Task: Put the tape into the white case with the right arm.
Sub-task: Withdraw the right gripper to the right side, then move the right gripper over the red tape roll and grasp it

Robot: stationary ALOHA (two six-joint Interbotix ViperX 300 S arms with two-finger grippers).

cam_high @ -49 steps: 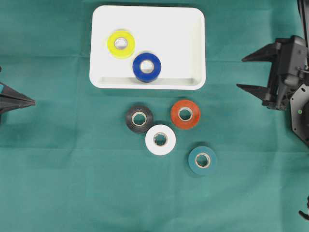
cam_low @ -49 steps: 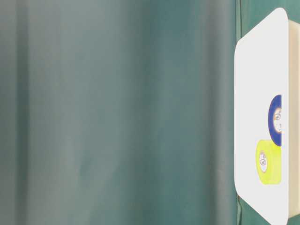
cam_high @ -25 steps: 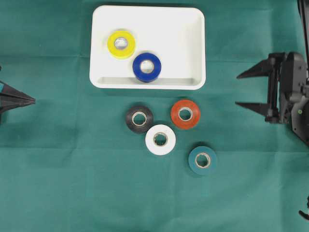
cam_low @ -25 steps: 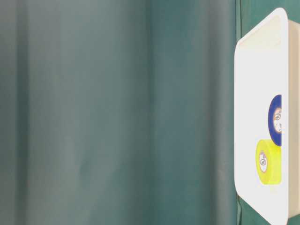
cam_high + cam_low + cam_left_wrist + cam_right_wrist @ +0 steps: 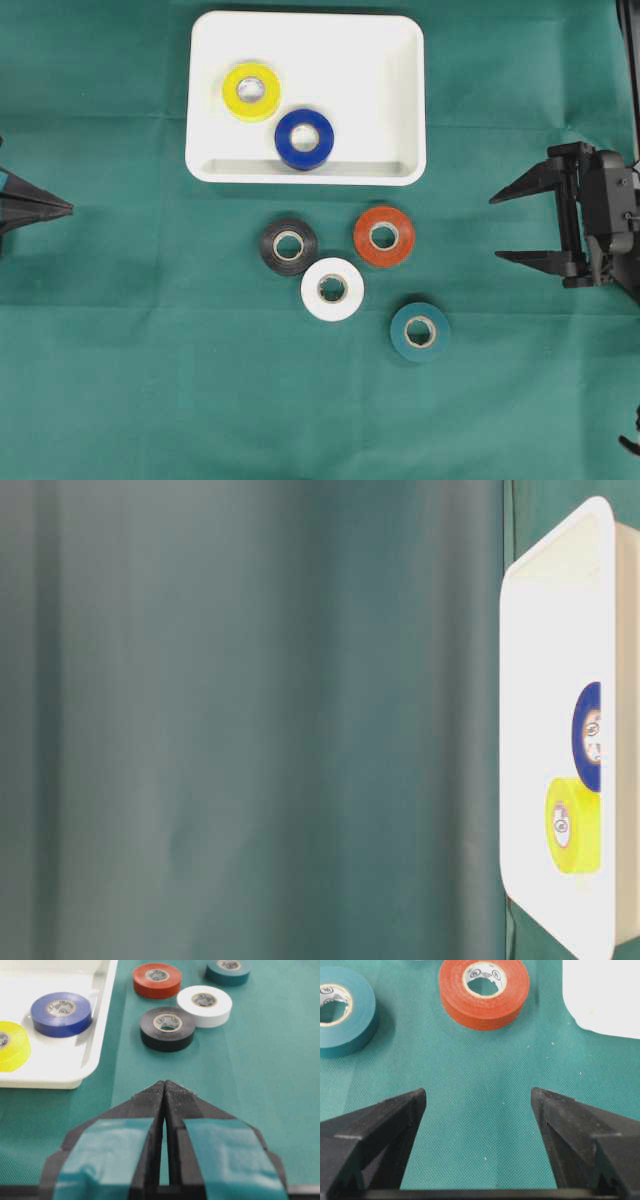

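Right tool (image 5: 497,227) is open and empty, fingers spread wide, hanging at the right edge of the desk and pointing left toward the rolls. Nothing between its fingers in the wrist view, just bare green cloth.

Nearest to it: red tape (image 5: 384,236) straight ahead, teal tape (image 5: 420,331) a bit nearer the camera side. Further left, white tape (image 5: 332,289) touches or nearly touches the black tape (image 5: 288,246). All four lie flat on the desk (image 5: 120,380), outside the case.

White case (image 5: 406,100) sits at the far side, centre; yellow tape (image 5: 251,91) and blue tape (image 5: 304,139) already inside, in its left half. So two in, four left, by my read.

Room: right half of the case is free, plenty of drop space. Red roll sits close to the case's near rim, so lift clear of the rim before crossing. Open cloth between tool and red roll, no obstacles. White/black pair is tight; finger clearance there looks poor.

Left tool (image 5: 164,1086) is closed, parked at the left edge, well apart from everything.
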